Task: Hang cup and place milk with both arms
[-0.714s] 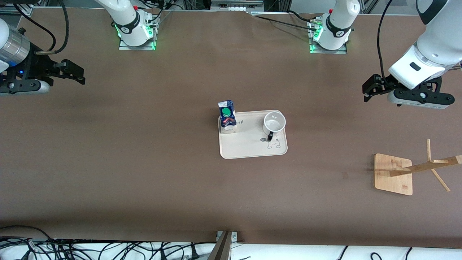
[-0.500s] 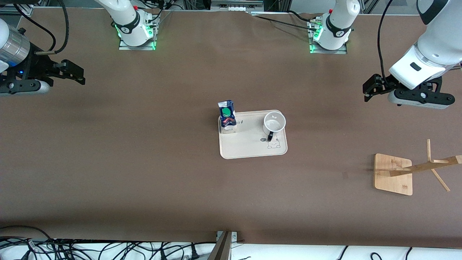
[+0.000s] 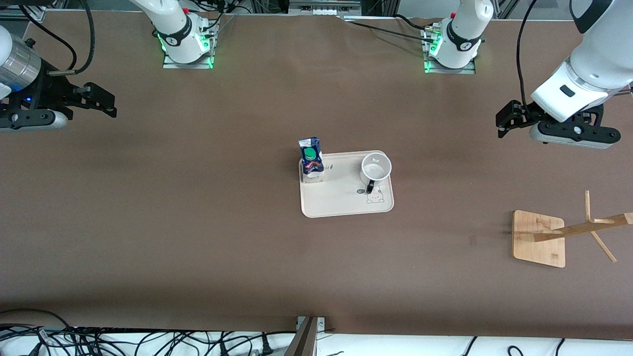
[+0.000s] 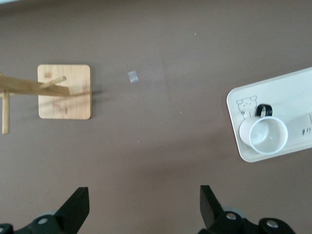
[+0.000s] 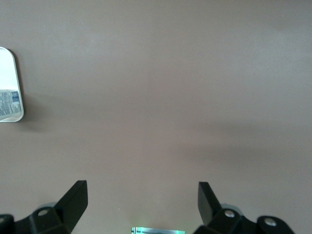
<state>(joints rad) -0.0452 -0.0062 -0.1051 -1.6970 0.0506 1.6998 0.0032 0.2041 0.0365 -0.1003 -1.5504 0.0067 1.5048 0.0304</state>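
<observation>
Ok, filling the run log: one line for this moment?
left hand open, over table | right hand open, over table | cup, milk on tray

Light is even and fairly bright across the brown table (image 3: 198,207), falling from overhead — shadows are soft and short. A faint dark band runs along the table's edge nearest the front camera. The cream tray (image 3: 341,205) reads pale without glare; in the right wrist view its corner (image 5: 9,83) is nearly washed out. Green lamps glow at both arm bases (image 3: 185,49). The left wrist view is slightly soft — the wooden rack (image 4: 63,91) casts a thin shadow beside its base.
</observation>
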